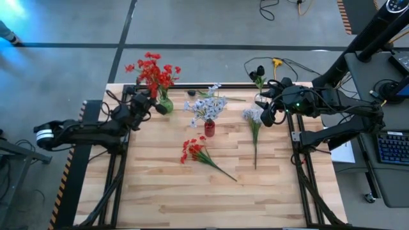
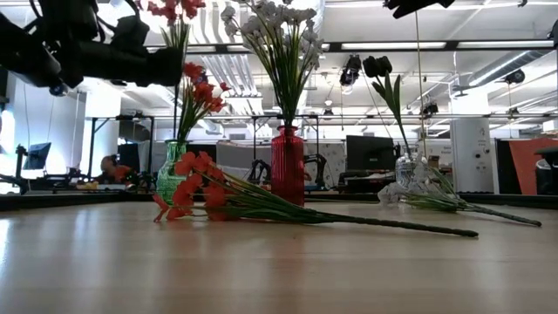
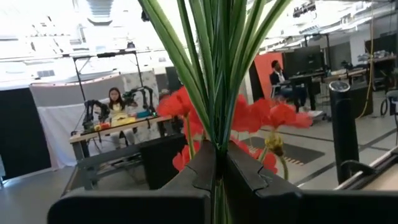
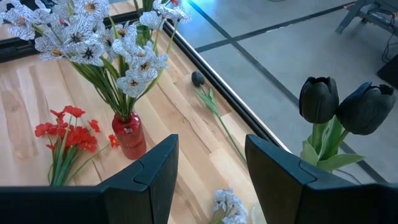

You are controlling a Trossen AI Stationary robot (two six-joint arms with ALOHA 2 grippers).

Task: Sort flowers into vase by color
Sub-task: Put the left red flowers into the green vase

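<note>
Loose red flowers [image 1: 193,151]: lying flat on the desk [image 1: 160,191], low centre of the high view, stalk running toward the lower right; nearest thing in the low view, well apart from both hands.
Loose pale flowers [image 1: 254,117]: lying on the desk right of centre, blooms toward the top of the frame, stalk pointing down; blooms just beside the right hand.
Red vase [image 1: 209,128]: upright at the middle of the desk, holding pale blue-white flowers [image 1: 208,105]; between the two hands, touching neither.
Right hand [image 1: 268,117]: at the desk's upper right edge, fingers parted to a middling gap with nothing between them; in its wrist view the red vase shows beyond the left finger.
Black flowers [image 1: 257,71]: upright in a clear vase [image 2: 406,170] at the upper right of the desk, near the right hand.
Left hand [image 1: 144,106]: at the upper left of the desk, fingers closed on a bunch of green stalks [image 3: 214,74] with red blooms.
Green vase [image 1: 165,105]: upper left, just right of the left hand, red flowers [image 1: 153,71] standing in it.
Dark bud stem [image 1: 203,94]: lying at the desk's top edge, above the red vase.
</note>
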